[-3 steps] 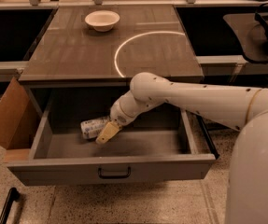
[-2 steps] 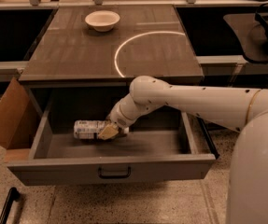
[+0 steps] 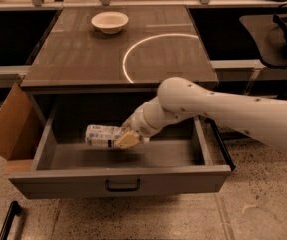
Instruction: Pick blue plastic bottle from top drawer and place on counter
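Inside the open top drawer, the gripper clasps the blue plastic bottle sideways.

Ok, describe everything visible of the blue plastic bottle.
The blue plastic bottle is small, with a pale bluish-white printed label around it. It is held on its side inside the open top drawer. The gripper has its tan fingers closed on its right end, its white cap showing past them. It is slightly off the drawer floor.

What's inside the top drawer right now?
The blue plastic bottle, horizontal, its right end gripped by the hand reaching into the top drawer. The arm and hand hide the drawer's back right part and part of the bottle.
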Available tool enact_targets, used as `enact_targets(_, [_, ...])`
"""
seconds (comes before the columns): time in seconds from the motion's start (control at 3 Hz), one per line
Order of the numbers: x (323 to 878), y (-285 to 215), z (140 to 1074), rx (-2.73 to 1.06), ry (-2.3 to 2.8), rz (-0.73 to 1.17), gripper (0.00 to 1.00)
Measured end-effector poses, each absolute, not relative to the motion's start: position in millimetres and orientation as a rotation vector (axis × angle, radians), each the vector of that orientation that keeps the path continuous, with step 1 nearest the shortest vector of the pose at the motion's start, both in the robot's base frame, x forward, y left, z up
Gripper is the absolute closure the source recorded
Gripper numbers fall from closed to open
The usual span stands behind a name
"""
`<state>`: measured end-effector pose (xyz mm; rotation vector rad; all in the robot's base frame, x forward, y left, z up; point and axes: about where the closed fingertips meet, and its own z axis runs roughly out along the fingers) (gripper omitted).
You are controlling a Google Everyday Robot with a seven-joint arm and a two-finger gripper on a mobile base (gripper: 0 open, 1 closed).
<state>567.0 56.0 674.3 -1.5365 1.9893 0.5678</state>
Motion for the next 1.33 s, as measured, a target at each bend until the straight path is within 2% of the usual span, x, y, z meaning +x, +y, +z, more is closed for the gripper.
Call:
enact_targets(0.67, [548, -36, 773, -1.464, 1.837, 0.540, 1.00])
enact_targets(1.33, [556, -43, 796, -1.477, 1.820, 0.481, 1.00])
